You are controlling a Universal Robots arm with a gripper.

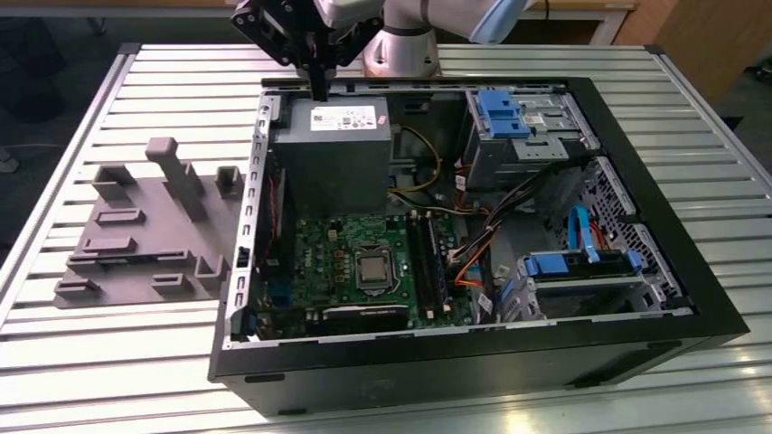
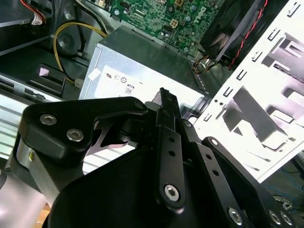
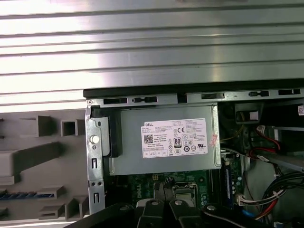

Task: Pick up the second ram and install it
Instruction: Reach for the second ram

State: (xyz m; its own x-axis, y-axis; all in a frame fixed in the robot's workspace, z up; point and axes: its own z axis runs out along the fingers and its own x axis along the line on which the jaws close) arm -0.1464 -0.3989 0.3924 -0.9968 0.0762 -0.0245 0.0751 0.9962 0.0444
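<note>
1. A silver table [image 1: 145,362], ribbed in parallel slats, lies under a black computer case [image 1: 483,357].
2. The fixture plate [image 1: 133,244] is plain matte grey.
3. The green motherboard [image 1: 332,258] is speckled with dark and silver parts around a silver processor [image 1: 372,268].
4. The grey power supply [image 1: 325,167] wears a white label [image 1: 346,117] with black print.
5. The drive brackets [image 1: 501,113] are bright blue.
6. Yellow wires [image 2: 71,28] and a red-and-black pair [image 2: 256,28] show in the second wrist view.
7. The gripper [image 1: 320,93] is black.

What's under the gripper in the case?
The grey power supply, label up, lies below the shut, empty-looking gripper. The green motherboard adjoins it. Whatever is beneath the power supply is covered.
</note>
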